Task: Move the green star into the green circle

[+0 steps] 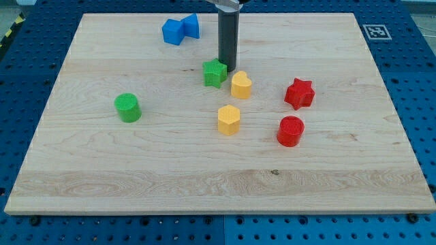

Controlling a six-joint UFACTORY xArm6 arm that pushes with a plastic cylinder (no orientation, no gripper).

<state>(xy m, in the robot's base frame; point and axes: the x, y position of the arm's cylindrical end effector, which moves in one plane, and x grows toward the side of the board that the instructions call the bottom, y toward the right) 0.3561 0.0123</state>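
Note:
The green star (214,73) lies near the middle of the wooden board, toward the view's top. The green circle (127,107), a short green cylinder, stands well to its lower left. My tip (227,69) is at the star's right side, touching or nearly touching it, with the dark rod rising straight above it.
A yellow heart-like block (240,85) sits just right of the star, a yellow hexagon (229,120) below it. A red star (299,93) and a red cylinder (291,131) lie to the right. Two blue blocks (180,29) sit at the view's top. The board's edge (218,211) runs along the bottom.

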